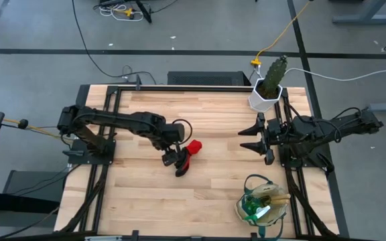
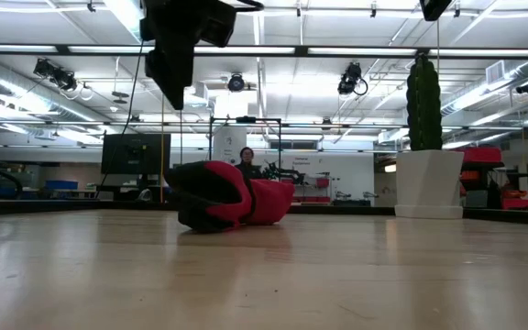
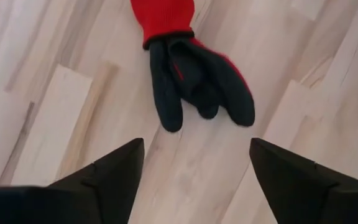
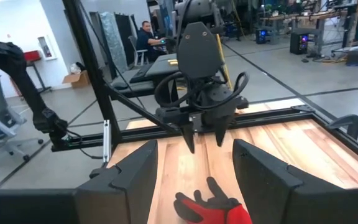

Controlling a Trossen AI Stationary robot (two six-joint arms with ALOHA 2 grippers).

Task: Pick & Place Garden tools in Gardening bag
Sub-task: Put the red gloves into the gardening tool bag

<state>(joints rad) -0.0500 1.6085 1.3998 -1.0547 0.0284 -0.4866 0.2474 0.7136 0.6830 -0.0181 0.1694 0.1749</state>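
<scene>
A red-and-black glove (image 1: 190, 151) lies flat on the wooden table, its black fingers (image 3: 197, 87) toward my left gripper. My left gripper (image 3: 197, 171) hangs open just above and short of those fingers, pointing steeply down, and touches nothing. From across the table, the glove (image 4: 213, 208) lies below the spread fingers of my left gripper (image 4: 204, 138). My right gripper (image 1: 246, 137) waits open at the table's right, pointing level toward the glove. The gardening bag (image 1: 241, 204) stands near the front right with a green-and-white spray bottle (image 1: 256, 210) and a wooden handle (image 1: 275, 197) inside.
A green cactus in a white pot (image 1: 265, 100) stands at the table's far right corner, also tall in the low view (image 2: 427, 179). Bare wood (image 1: 153, 201) lies between the glove and the table's near edge. A person sits at a desk in the room beyond (image 4: 146, 34).
</scene>
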